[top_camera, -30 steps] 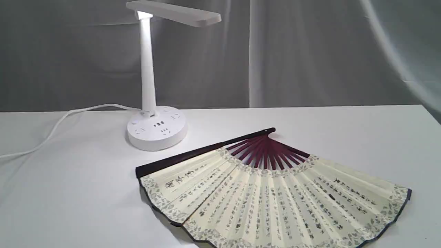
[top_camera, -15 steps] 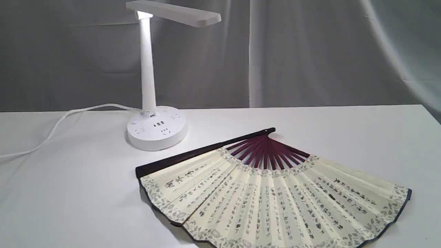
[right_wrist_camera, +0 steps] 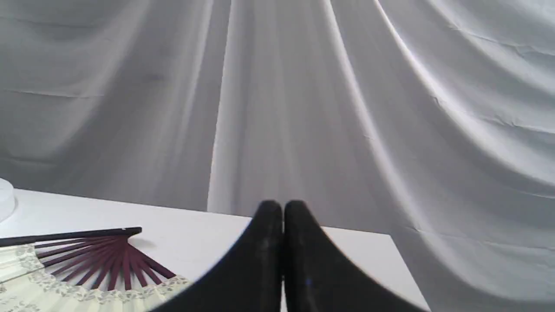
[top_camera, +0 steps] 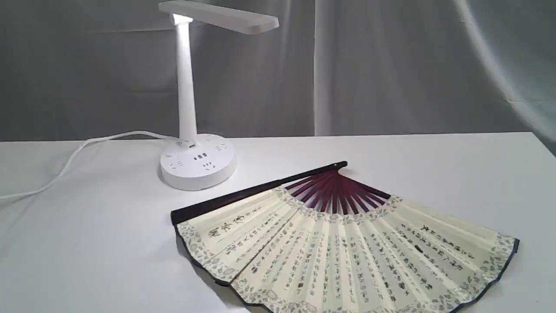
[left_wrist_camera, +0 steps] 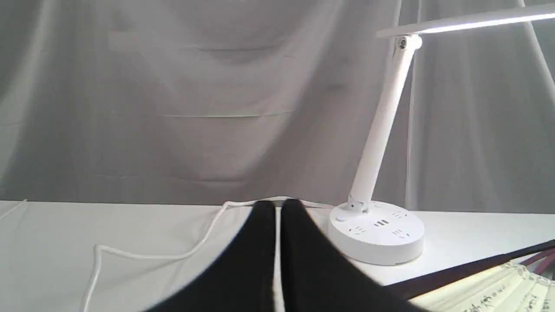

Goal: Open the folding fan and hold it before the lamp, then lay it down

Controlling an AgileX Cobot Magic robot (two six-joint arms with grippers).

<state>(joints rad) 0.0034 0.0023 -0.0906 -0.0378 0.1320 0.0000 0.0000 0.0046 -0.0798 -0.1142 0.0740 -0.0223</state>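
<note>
Folding fan [top_camera: 343, 248] is lying spread open on the desk [top_camera: 95, 243], near the lamp [top_camera: 186, 108]. Left claw [left_wrist_camera: 278, 211] and right claw [right_wrist_camera: 282, 208] are hanging clenched and empty. A low sweep may be tearing its thin paper.

This looks like a staged test corner, a lab or small studio rather than a lived-in room. A grey cloth backdrop [top_camera: 391, 65] hangs in loose folds across the whole upper half of the frame. Below it runs a plain white table [top_camera: 65, 261]. A lit white desk lamp [top_camera: 186, 95] stands at upper left, its cord [top_camera: 74, 156] trailing off the left edge. A folding fan [top_camera: 347, 256] lies spread at lower right like a prop.
</note>
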